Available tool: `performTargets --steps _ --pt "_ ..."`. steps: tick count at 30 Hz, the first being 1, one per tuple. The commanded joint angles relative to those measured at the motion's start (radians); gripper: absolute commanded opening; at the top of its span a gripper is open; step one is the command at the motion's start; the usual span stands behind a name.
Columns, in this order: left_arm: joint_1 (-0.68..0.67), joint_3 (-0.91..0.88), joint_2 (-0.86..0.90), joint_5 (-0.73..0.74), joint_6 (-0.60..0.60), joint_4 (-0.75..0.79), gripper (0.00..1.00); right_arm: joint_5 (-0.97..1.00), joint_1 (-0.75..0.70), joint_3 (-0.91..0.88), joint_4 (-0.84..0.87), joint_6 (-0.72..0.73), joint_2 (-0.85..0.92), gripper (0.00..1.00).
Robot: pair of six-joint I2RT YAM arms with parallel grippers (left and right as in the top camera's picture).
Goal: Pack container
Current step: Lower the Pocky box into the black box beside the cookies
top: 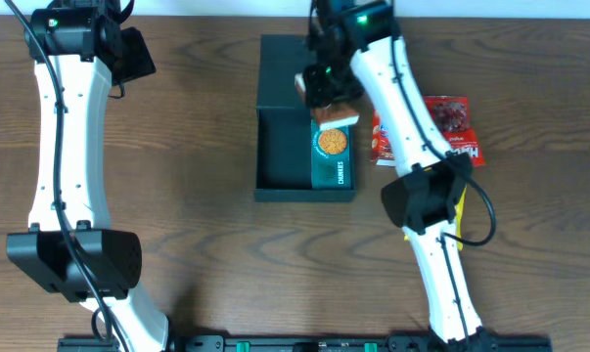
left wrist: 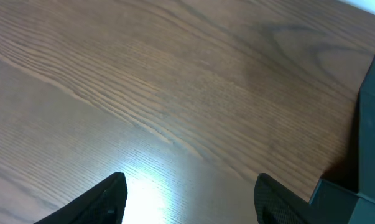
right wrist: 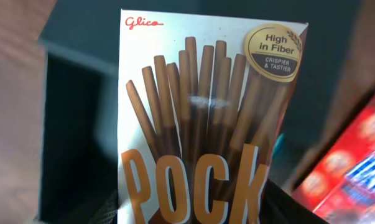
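The dark teal-black container (top: 280, 156) lies open at the table's middle, its flap lid (top: 280, 73) folded back. A teal snack pack (top: 332, 156) lies in its right half. My right gripper (top: 326, 93) is shut on a white Pocky box (right wrist: 206, 124) and holds it above the container's far right part; the box also shows in the overhead view (top: 329, 110). My left gripper (left wrist: 190, 199) is open and empty over bare wood at the far left, the container's corner (left wrist: 370, 143) at its right.
Red snack packs (top: 451, 127) lie on the table right of the container, partly under my right arm; they also show in the right wrist view (right wrist: 349, 174). A yellow item (top: 458, 210) peeks out beside the right arm.
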Motion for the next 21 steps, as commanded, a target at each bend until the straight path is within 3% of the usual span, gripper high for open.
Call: performTargets --steps 1,4,16,21 --pt "0.007 0.004 0.006 -0.017 0.030 0.000 0.67 0.019 0.025 0.020 -0.047 0.111 -0.046 0.43" --pt "0.007 0.004 0.006 -0.017 0.033 0.000 0.67 0.021 0.052 0.013 -0.073 0.151 -0.046 0.38" --pt "0.007 0.004 0.006 -0.017 0.032 -0.001 0.67 -0.016 0.187 0.012 -0.073 0.174 -0.046 0.45" --pt "0.007 0.004 0.006 -0.014 0.032 -0.001 0.67 0.104 0.225 0.004 -0.073 0.200 -0.045 0.47"
